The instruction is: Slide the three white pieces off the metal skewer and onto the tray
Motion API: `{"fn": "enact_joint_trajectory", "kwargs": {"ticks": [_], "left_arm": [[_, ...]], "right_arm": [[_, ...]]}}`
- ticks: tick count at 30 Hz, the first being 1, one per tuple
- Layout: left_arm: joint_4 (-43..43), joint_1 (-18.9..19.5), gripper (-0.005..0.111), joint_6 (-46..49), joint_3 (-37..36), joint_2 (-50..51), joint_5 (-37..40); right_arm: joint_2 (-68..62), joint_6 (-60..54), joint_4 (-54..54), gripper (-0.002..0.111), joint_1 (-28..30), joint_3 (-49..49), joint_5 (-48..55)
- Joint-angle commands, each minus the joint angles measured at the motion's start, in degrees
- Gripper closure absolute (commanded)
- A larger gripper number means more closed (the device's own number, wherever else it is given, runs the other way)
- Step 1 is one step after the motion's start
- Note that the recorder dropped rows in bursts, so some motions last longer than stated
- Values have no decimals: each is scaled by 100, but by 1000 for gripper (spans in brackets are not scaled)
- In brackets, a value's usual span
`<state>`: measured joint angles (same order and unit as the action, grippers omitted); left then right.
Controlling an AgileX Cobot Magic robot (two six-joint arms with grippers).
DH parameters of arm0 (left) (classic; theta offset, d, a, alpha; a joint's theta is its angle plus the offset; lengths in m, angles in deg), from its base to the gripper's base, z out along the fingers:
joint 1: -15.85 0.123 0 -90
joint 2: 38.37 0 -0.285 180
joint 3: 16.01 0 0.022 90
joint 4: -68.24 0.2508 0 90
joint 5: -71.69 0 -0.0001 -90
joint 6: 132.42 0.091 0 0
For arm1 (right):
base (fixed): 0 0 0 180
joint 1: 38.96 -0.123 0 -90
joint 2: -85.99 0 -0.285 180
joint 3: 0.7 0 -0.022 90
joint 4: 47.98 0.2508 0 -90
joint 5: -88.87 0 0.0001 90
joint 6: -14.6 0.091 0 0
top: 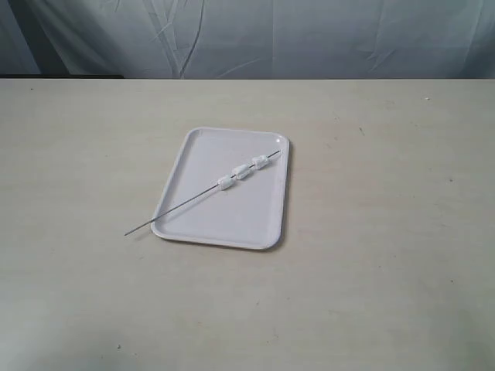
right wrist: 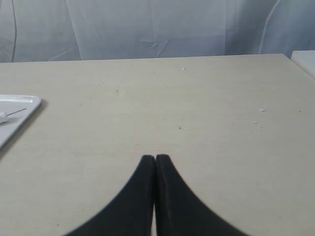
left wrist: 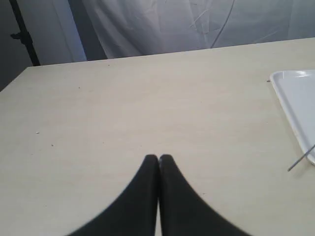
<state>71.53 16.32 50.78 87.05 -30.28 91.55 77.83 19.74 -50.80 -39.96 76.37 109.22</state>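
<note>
Three tiny white stubby pieces (top: pixel 242 172) are sitting threaded on the thin grey metal skewer (top: pixel 203 193), which is lying across the flat white rectangular plastic tray (top: pixel 205 158) near the middle of the pale beige counter (top: pixel 371 232), well apart from both grippers. The left gripper (left wrist: pixel 158 158) and the right gripper (right wrist: pixel 155 158) are each hanging over bare counter with black fingers pressed together, clamping nothing. The exterior view is showing the whole skewer but no gripper; each wrist view is catching only part of the tray and one end of the skewer. The skewer's long axis is running diagonally, its bare end pointing toward the counter's near left corner and overhanging the tray's rim, its loaded end pointing toward the far right corner.
</note>
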Motion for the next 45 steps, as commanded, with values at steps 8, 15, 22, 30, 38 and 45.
{"fn": "enact_joint_trajectory", "kwargs": {"ticks": [8, 15, 22, 30, 38, 45], "left_arm": [[477, 25, 107, 23, -27, -30, -2483], [503, 25, 107, -356, -27, -30, -5036], [550, 25, 107, -1113, -27, -30, -5949], [1527, 25, 107, -2350, 516, -30, -4739], [2899, 25, 107, -2980, 1251, 717, -4319], [4947, 25, 107, -3394, 1291, 1211, -5883]], "right_arm": [[37, -9, -3, 109, 30, 14, -35], [37, -9, -3, 109, 30, 14, -35], [37, -9, -3, 109, 30, 14, -35], [37, -9, -3, 109, 30, 14, -35], [37, -9, -3, 109, 30, 14, -35], [37, -9, -3, 109, 30, 14, -35]]}}
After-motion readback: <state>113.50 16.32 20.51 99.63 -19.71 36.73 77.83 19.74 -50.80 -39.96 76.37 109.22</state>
